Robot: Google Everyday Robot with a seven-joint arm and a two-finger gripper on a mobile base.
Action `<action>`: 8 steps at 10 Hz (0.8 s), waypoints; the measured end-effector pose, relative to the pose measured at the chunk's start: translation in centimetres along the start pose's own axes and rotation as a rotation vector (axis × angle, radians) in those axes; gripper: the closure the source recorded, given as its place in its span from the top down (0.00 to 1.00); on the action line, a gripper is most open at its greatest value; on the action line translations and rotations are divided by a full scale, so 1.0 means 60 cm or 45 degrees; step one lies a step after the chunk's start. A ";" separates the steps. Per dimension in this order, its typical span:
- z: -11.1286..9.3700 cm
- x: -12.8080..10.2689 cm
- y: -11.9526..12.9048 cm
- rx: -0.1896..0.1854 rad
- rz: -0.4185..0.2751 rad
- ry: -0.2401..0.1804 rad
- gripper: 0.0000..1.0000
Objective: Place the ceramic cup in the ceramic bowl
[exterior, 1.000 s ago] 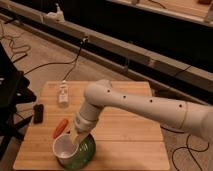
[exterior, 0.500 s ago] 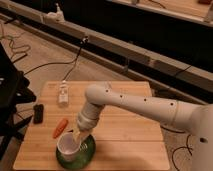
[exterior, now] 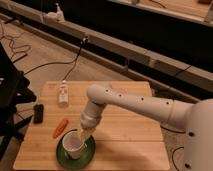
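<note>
The whitish-grey ceramic cup (exterior: 72, 146) stands upright inside the glossy green ceramic bowl (exterior: 89, 154) near the front left of the wooden table (exterior: 125, 130). My white arm reaches down from the right, and my gripper (exterior: 81, 134) sits right at the cup's far rim, just above the bowl. The cup's open mouth faces up and its lower part is visible inside the bowl's rim.
An orange carrot-like object (exterior: 60, 127) lies left of the bowl. A small black block (exterior: 37, 113) lies at the table's left edge. A white bottle-like item (exterior: 63, 93) lies at the back left. Cables run over the floor behind.
The cup has come down from a tilted hold above the bowl and now stands in it. The gripper has followed it slightly down and right.
</note>
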 end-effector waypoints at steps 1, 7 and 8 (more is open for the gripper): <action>-0.003 -0.004 -0.006 0.000 0.014 -0.015 0.80; -0.061 0.006 -0.005 0.034 0.013 -0.123 0.80; -0.083 0.009 -0.004 0.041 0.012 -0.159 0.80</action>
